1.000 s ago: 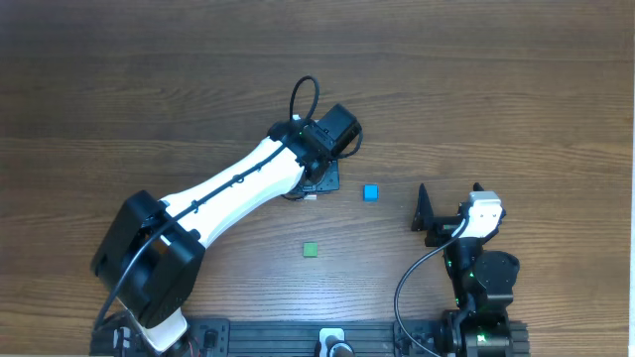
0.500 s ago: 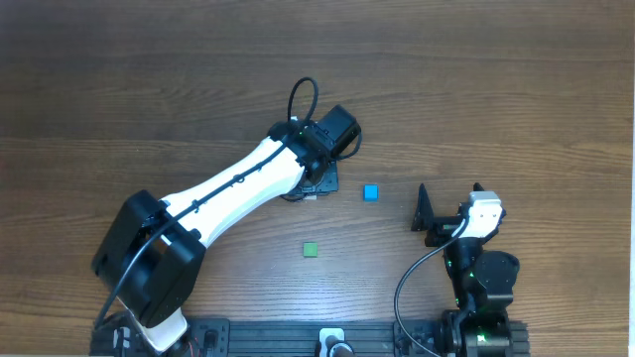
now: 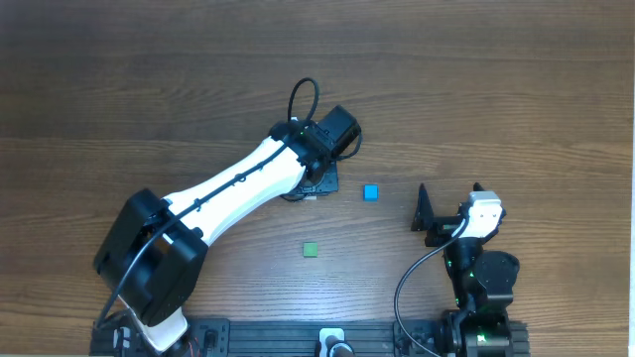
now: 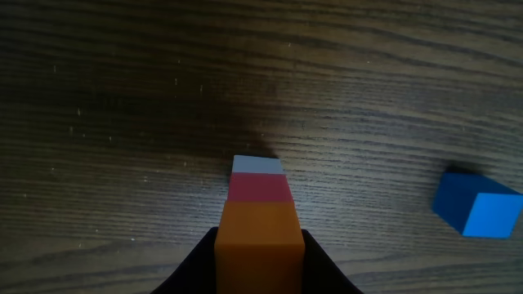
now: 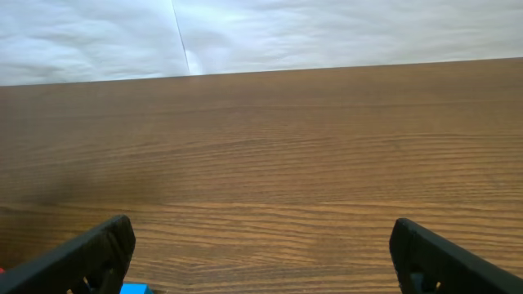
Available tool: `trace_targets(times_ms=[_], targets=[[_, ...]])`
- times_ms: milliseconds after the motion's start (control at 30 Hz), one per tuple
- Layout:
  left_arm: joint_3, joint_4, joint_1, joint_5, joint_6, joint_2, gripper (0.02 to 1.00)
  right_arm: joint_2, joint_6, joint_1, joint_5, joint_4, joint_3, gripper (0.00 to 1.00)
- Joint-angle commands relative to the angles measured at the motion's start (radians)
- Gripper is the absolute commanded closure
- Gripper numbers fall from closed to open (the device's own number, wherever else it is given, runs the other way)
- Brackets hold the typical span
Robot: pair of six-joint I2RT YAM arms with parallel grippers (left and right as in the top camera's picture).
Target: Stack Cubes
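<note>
In the left wrist view an orange cube [image 4: 257, 255] sits on top of a red cube [image 4: 259, 188], which rests on a grey cube [image 4: 257, 165], forming a stack on the wooden table. My left gripper [image 4: 259, 238] is shut on the orange cube, one dark finger against each side. In the top view this gripper [image 3: 319, 180] covers the stack near the table's middle. A blue cube [image 3: 370, 192] [image 4: 477, 205] lies just right of the stack. A green cube [image 3: 311, 250] lies nearer the front. My right gripper [image 3: 446, 211] [image 5: 261, 269] stands open and holds nothing, right of the blue cube.
The wooden table [image 3: 516, 89] stretches bare to the back and both sides. A pale wall [image 5: 327, 33] rises beyond its far edge in the right wrist view. A sliver of the blue cube [image 5: 136, 288] shows by the right gripper's finger.
</note>
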Motion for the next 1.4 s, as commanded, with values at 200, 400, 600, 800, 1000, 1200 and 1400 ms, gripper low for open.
trace_targets(times_ms=[200,400,600,800,1000,1200,1400], targets=[[-0.004,0.0,-0.003,0.01,-0.011,0.018,0.818,-0.009,-0.002,-0.001,-0.008,0.001,-0.008,0.009],[-0.004,0.006,-0.003,0.01,-0.011,0.018,0.739,-0.009,-0.002,-0.001,-0.008,0.001,-0.008,0.007],[-0.004,0.006,-0.003,0.01,-0.011,0.018,0.649,-0.009,-0.002,-0.001,-0.008,0.001,-0.008,0.009],[-0.004,0.007,-0.003,0.009,-0.011,0.018,0.553,-0.009,-0.002,-0.001,-0.008,0.001,-0.008,0.007],[-0.004,0.034,-0.002,-0.005,-0.011,0.013,0.156,-0.009,-0.002,-0.001,-0.008,0.001,-0.008,0.007],[-0.004,0.132,0.058,-0.139,-0.01,-0.068,0.02,-0.009,-0.002,-0.001,-0.008,0.001,-0.008,0.007],[-0.004,0.195,0.276,-0.171,0.093,-0.211,0.02,-0.009,-0.002,-0.001,-0.008,0.001,-0.008,0.009]])
